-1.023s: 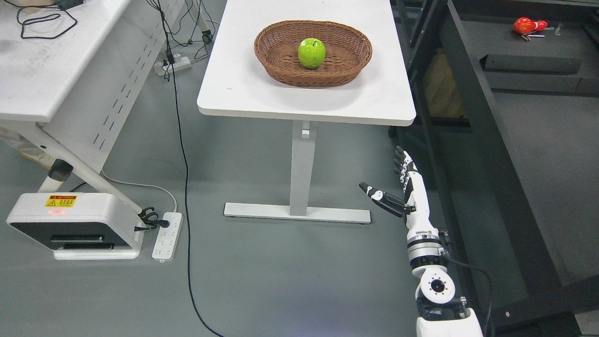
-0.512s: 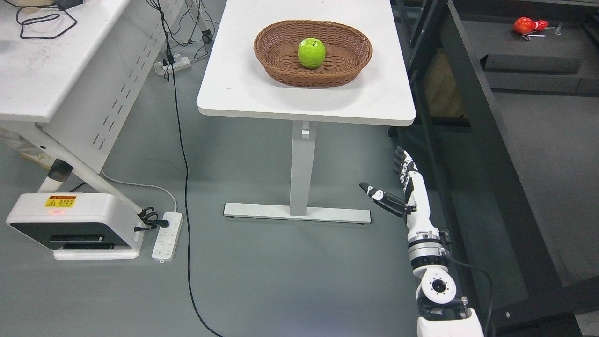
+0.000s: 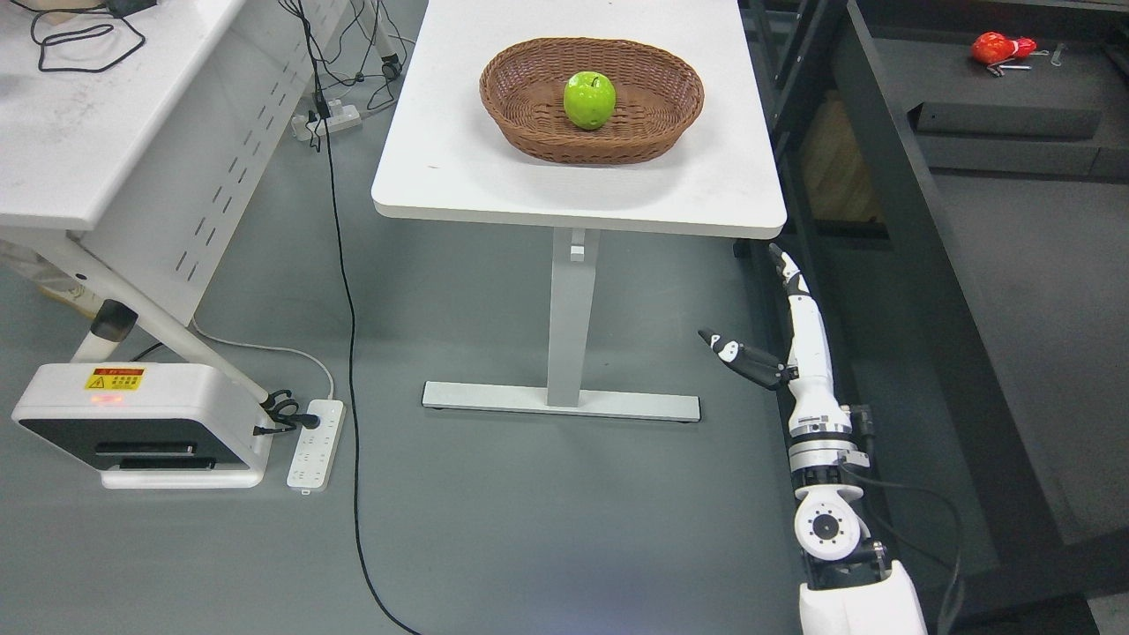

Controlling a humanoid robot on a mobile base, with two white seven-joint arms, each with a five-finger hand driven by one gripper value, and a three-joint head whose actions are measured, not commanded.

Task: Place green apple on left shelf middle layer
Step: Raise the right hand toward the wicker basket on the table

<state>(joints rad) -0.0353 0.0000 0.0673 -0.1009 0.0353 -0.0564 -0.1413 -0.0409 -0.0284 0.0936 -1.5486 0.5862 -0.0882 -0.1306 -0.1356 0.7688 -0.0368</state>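
Right robot hand, white with black finger joints, rises from the lower right on its white arm, fingers stretched straight and the thumb splayed out to the left, holding nothing and touching nothing; it hangs over the grey floor, below and just right of the near right corner of the white rectangular table. That table edge lies between the hand and the fruit. Beside the arm on the right stands the dark metal shelving unit, its slanted black frame running close along the forearm. On its dark upper surface, far off at the top right, lies a small red object with some metal bits next to it. At the left edge sits a second white table with a perforated side panel, a black cable coiled on it. Below it rests a white floor unit with a yellow warning label, and just beside that a white power strip. A long black cable trails across the floor. On the white rectangular table sits the brown oval wicker basket, and inside it, near the middle, the green apple, well apart from the hand.
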